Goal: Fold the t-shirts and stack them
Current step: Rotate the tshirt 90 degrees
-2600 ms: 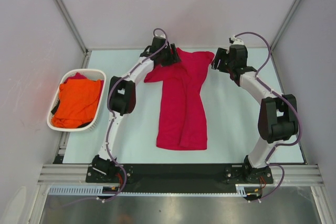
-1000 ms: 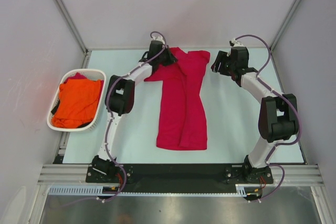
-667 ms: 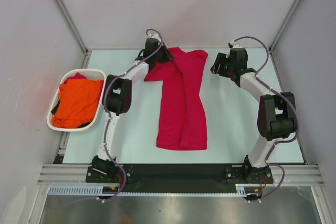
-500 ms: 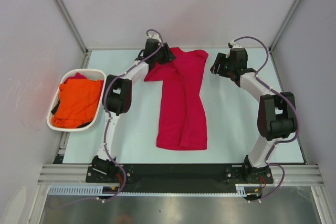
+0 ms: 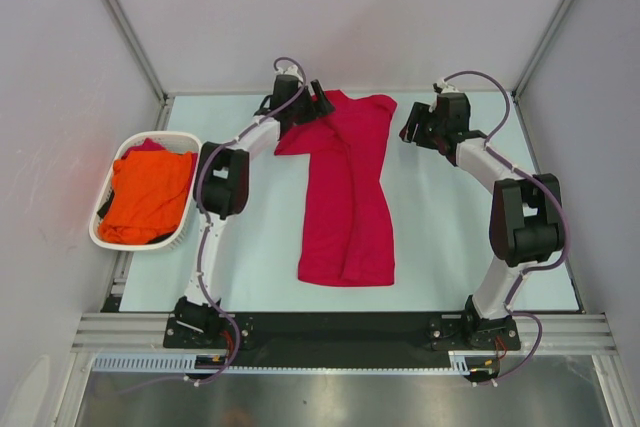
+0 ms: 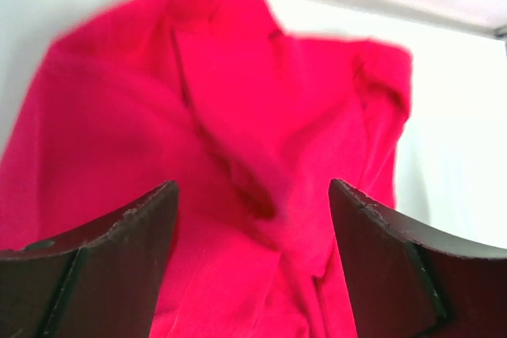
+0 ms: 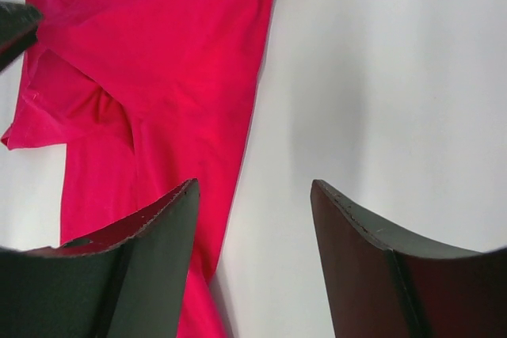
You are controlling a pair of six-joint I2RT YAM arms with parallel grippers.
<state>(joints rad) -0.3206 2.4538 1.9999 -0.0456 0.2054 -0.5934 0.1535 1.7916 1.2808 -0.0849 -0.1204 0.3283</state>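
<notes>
The crimson t-shirt (image 5: 345, 192) lies lengthwise on the table, folded narrow, its collar end toward the back wall. My left gripper (image 5: 310, 103) hovers at the shirt's back left corner with its jaws wide apart and nothing between them; the left wrist view shows the rumpled red cloth (image 6: 238, 140) below the open fingers (image 6: 119, 259). My right gripper (image 5: 408, 125) stands open just right of the shirt's upper edge, over bare table (image 7: 380, 100), with the shirt's edge (image 7: 158, 77) under its left finger. The orange t-shirt (image 5: 148, 195) lies bunched in the white basket.
A white oval basket (image 5: 97, 234) stands at the left table edge, with a bit of red cloth behind the orange one. Grey walls close in the back and sides. A black rail (image 5: 340, 327) runs along the near edge between the arm bases.
My left gripper has opened and let go of the crimson shirt's back left corner, drawing slightly left and back. The right arm has barely moved. The shirt's back right corner has shifted slightly left.
</notes>
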